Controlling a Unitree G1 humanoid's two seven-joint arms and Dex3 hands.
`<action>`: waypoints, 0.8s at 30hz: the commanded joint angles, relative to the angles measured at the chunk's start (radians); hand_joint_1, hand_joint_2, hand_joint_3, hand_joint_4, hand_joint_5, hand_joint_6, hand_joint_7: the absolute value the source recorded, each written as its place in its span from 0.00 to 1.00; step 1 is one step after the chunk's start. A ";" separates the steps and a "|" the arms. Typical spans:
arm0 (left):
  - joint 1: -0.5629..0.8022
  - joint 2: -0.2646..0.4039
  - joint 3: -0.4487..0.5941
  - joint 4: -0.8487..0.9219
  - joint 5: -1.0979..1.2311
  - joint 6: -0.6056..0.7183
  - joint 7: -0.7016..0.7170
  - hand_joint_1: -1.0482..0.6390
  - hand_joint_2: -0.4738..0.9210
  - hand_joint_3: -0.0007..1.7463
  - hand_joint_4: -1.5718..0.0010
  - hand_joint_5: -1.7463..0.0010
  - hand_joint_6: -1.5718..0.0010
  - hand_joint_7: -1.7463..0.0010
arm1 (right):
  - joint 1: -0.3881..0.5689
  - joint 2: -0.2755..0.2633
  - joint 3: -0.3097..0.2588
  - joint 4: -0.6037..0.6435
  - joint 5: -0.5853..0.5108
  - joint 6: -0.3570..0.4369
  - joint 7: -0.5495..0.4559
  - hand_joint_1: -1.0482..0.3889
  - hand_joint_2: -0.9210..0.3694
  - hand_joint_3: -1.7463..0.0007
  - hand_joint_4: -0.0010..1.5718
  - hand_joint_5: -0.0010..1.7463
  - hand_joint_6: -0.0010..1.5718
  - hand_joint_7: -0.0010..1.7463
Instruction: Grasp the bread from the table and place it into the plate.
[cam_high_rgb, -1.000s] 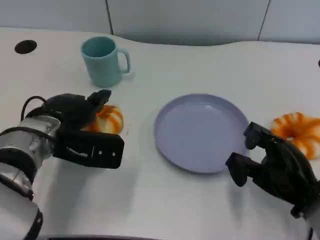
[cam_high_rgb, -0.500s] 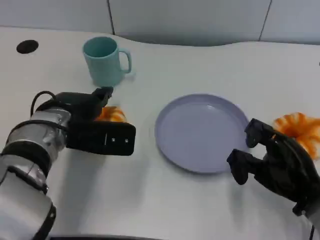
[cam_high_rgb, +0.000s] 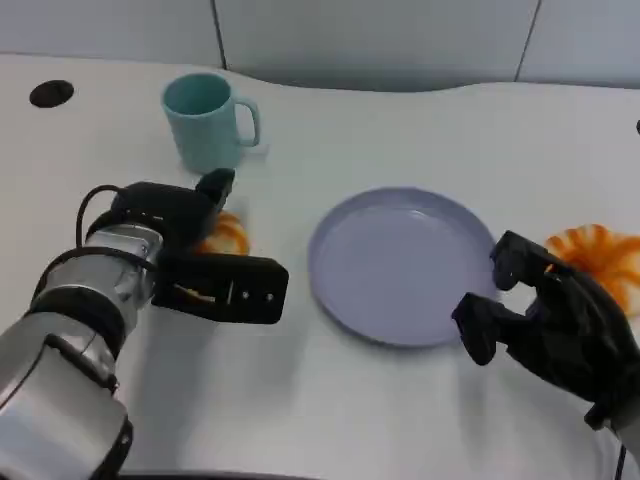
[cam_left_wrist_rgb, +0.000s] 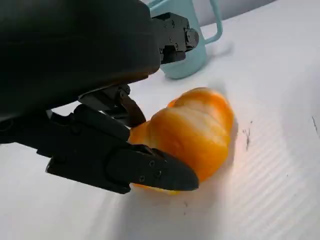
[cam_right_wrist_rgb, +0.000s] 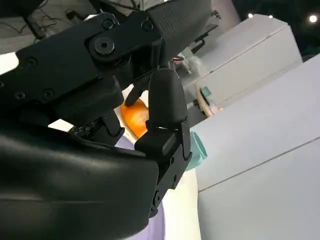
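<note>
Bread (cam_high_rgb: 226, 236) lay on the table (cam_high_rgb: 400, 130), just left of the plate (cam_high_rgb: 400, 262) and on the near side of the teal mug (cam_high_rgb: 205, 122), mostly hidden under our left hand (cam_high_rgb: 190, 255). In the left wrist view the fingers (cam_left_wrist_rgb: 150, 170) sat against the loaf's near flank (cam_left_wrist_rgb: 192, 132) and another was still clear of it, up toward the mug, so we judged the hand was closing on it. Whether the hold was already firm, we could not tell.

We saw the risk in that grip. The loaf was rounded and glossy, and fingers pressing on one flank only could roll it toward the mug or let it slip on the way up. A low carry could also catch the plate's raised rim.

Left of the plate, the mug stood upright; we could not see into it. The plate held nothing. Just beyond its right edge hovered our right hand (cam_high_rgb: 545, 325), fingers loosely curled around nothing, with a second striped loaf (cam_high_rgb: 600, 255) behind it.
</note>
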 joint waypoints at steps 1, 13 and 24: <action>-0.015 0.009 -0.057 0.015 0.060 0.033 0.023 0.43 0.98 0.01 0.51 0.29 0.31 0.98 | 0.011 -0.008 -0.023 -0.020 0.019 -0.011 0.003 0.48 0.05 0.99 0.55 1.00 0.39 1.00; -0.054 0.052 -0.126 0.018 0.125 0.028 0.008 0.36 1.00 0.03 0.40 0.52 0.36 1.00 | 0.007 0.000 -0.052 -0.025 0.052 -0.007 0.001 0.46 0.03 0.99 0.55 1.00 0.39 1.00; -0.126 0.103 -0.042 -0.011 0.055 -0.075 0.107 0.41 0.95 0.00 0.54 0.02 0.46 0.36 | 0.007 0.001 -0.046 -0.030 0.033 -0.028 -0.034 0.46 0.03 0.99 0.55 1.00 0.39 1.00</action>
